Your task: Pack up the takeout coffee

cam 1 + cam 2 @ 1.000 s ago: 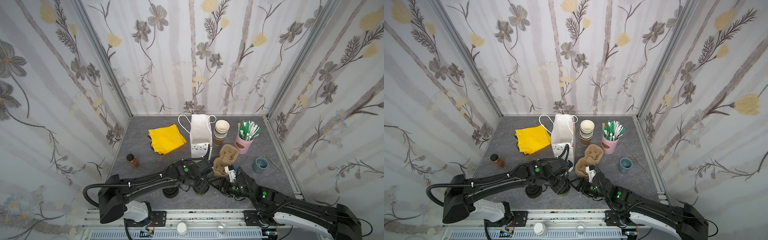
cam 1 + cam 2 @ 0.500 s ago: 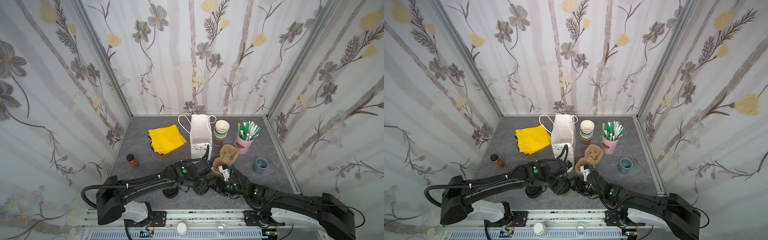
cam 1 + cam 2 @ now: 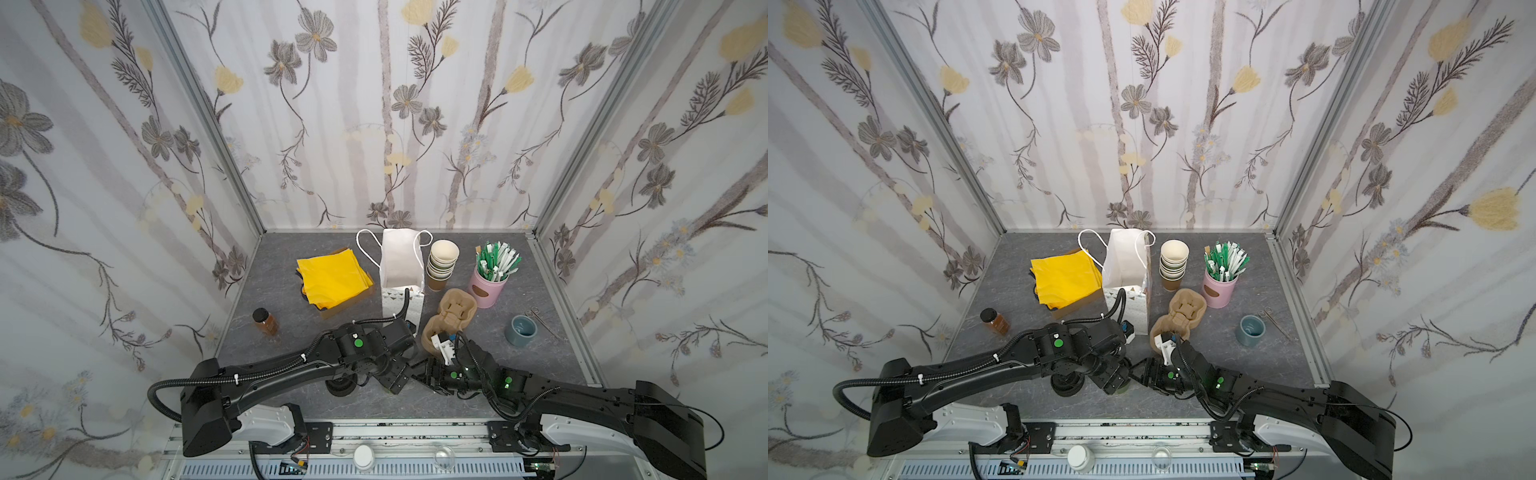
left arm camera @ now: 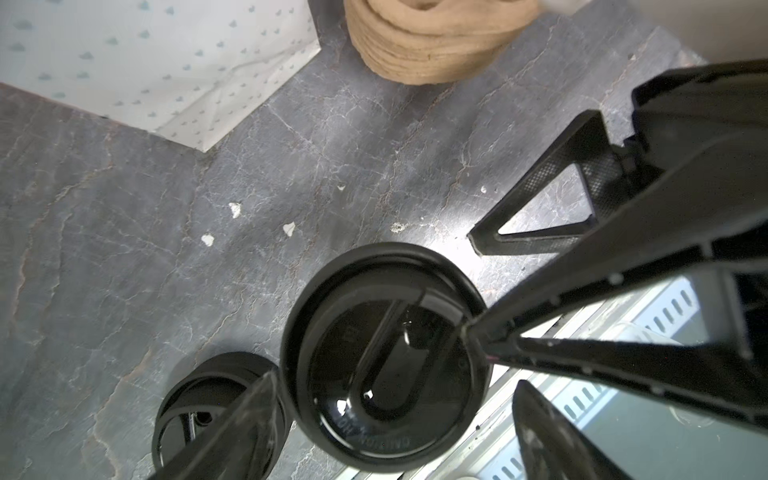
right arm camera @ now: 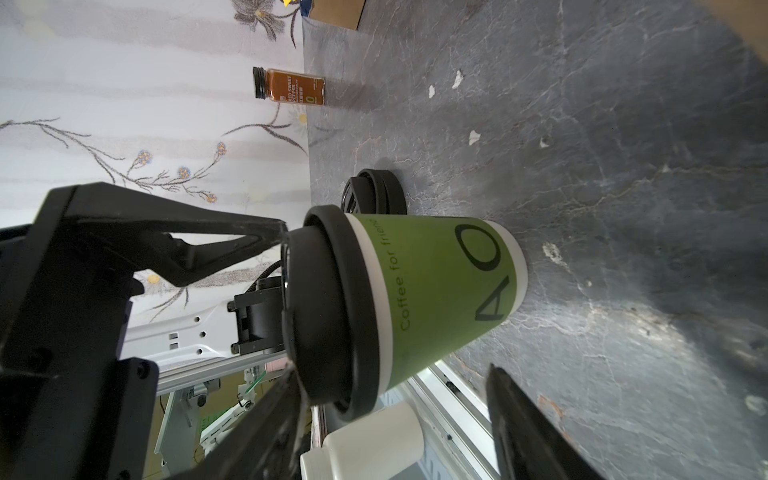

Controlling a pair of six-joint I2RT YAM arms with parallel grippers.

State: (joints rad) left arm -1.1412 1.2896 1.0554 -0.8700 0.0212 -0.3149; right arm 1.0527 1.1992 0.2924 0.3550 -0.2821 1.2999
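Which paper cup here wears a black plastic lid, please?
The single green paper cup standing near the front edge; the stacked brown paper cups by the white paper bag are lidless.

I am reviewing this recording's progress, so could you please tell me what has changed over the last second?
The right arm swung left toward the takeout coffee; the right gripper now stands open with both its fingers to the right of the cup, not gripping. The left gripper stayed over the lid, its jaws now spread. The cup itself, the loose black lids, the paper bag and the cup carriers have not moved.
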